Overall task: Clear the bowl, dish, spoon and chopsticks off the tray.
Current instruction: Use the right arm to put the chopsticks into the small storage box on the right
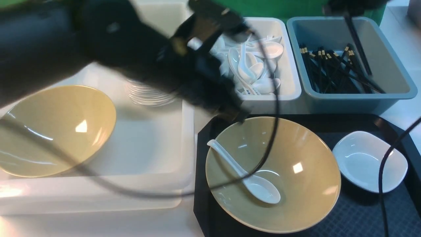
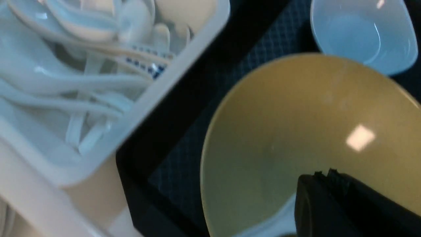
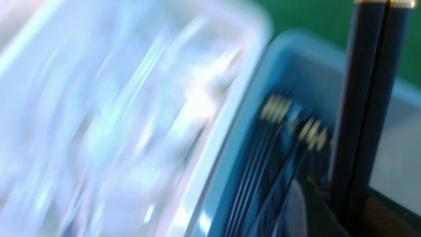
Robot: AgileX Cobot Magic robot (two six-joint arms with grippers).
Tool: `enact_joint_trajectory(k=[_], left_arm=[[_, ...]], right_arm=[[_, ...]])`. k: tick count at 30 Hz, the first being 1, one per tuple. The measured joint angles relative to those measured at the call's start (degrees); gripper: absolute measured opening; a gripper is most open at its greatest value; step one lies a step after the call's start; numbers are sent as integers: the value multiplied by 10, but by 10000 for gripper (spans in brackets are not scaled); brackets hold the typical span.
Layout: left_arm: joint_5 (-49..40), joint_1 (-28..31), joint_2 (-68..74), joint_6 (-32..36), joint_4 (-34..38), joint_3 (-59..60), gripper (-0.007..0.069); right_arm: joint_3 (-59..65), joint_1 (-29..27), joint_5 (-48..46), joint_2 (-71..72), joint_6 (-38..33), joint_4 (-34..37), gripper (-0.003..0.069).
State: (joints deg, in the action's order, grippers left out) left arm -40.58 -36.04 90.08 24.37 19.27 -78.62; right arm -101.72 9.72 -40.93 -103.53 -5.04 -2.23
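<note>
The tan bowl sits on the black tray, with the white spoon lying inside it. The white dish sits on the tray to the right of the bowl. My left gripper hovers over the bowl's far rim; in the left wrist view its jaws are shut and empty above the bowl. My right gripper is shut on the black chopsticks, which hang tips down over the grey-blue bin. The chopsticks also show in the right wrist view.
A white bin of spoons stands behind the tray. The grey-blue bin holds several chopsticks. A large white bin on the left holds a second tan bowl and stacked white dishes. Cables cross the tray.
</note>
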Motion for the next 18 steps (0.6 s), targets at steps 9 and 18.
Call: enact_joint_trajectory(k=[9, 18], left_arm=[[-37, 0, 58, 9, -24, -146, -8], [-152, 0, -30, -23, -96, -146, -8]], right_arm=[[-40, -55, 162, -148, 84, 0, 202], [-116, -73, -68, -162, 79, 1, 578]])
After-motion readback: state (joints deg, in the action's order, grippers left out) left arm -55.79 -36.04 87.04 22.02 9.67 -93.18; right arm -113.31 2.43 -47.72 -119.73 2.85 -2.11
